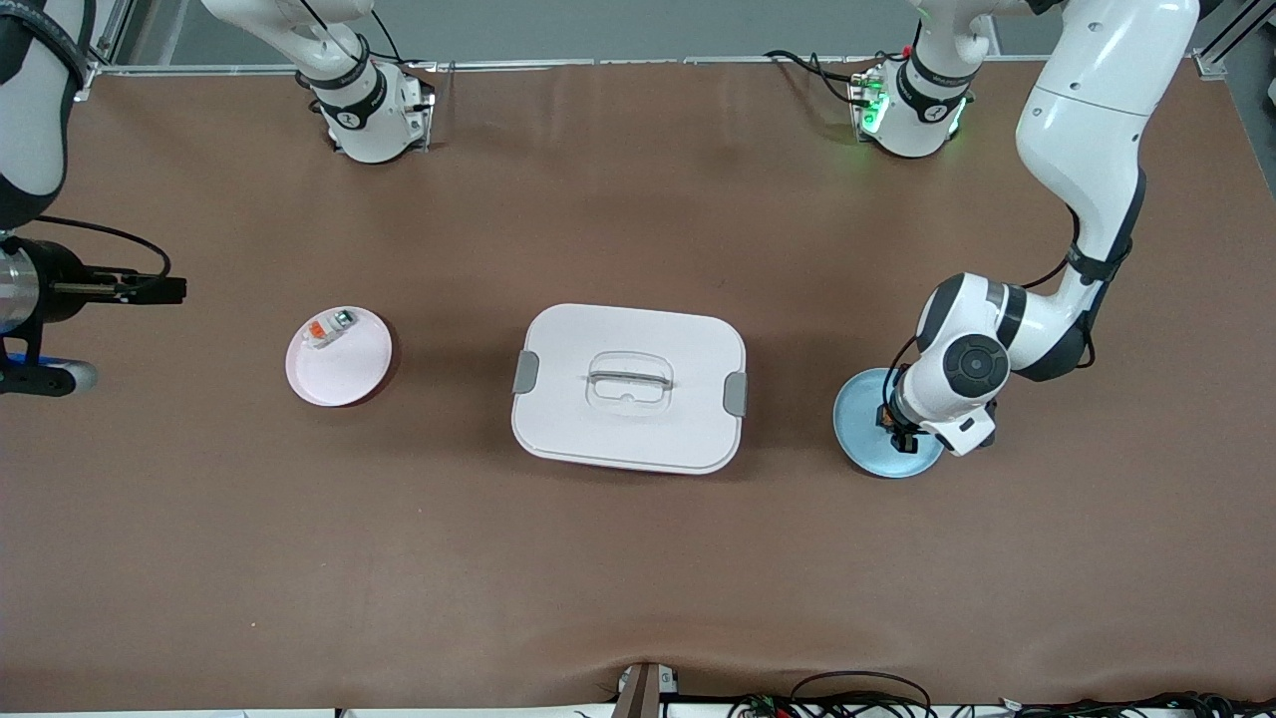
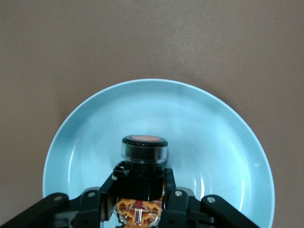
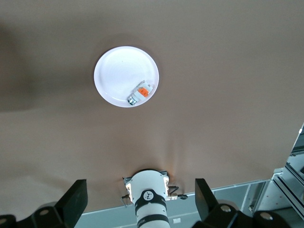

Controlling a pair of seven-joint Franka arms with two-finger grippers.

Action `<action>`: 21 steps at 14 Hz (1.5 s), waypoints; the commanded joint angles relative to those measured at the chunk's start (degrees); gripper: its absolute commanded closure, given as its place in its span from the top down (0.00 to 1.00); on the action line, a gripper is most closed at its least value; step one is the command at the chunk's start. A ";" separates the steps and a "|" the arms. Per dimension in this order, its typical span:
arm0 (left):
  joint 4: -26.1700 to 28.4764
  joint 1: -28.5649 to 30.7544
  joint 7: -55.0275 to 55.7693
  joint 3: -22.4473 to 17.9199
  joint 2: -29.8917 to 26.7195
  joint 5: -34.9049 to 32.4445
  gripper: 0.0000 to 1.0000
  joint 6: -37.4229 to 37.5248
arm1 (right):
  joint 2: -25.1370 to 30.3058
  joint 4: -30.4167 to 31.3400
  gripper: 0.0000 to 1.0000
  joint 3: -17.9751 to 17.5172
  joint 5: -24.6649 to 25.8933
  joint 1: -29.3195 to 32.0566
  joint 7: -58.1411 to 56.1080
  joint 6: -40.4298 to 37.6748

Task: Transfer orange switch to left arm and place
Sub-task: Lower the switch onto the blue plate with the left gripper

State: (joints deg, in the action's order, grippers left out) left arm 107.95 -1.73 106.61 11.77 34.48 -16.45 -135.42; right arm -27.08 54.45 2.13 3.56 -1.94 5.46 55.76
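Observation:
The orange switch (image 2: pixel 144 153), a stubby black part with an orange end, is held between the fingers of my left gripper (image 2: pixel 142 183), which is shut on it. They are low over the blue plate (image 2: pixel 213 133), at the left arm's end of the table (image 1: pixel 902 434). I cannot tell whether the switch touches the plate. The white box (image 1: pixel 598 429) sits closed in the middle of the table. My right gripper (image 3: pixel 140 194) is open and holds nothing. It is up high over the right arm's end of the table.
A pink plate (image 1: pixel 344 384) lies between the box and the right arm's end of the table, with a white-grey part with an orange patch (image 1: pixel 329 329) on it. Cables run along the table edge nearest the front camera (image 1: pixel 857 698).

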 commanded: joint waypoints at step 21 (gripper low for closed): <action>-2.65 2.43 -43.44 2.46 -5.74 -0.25 1.00 6.66 | 19.25 25.01 1.00 -0.98 -5.49 1.68 0.08 20.09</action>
State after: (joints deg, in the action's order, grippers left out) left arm 104.34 -0.86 74.38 13.08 30.24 -17.71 -129.53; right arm -13.22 72.42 1.72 -1.65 -0.64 5.43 72.82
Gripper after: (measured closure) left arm 0.000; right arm 0.000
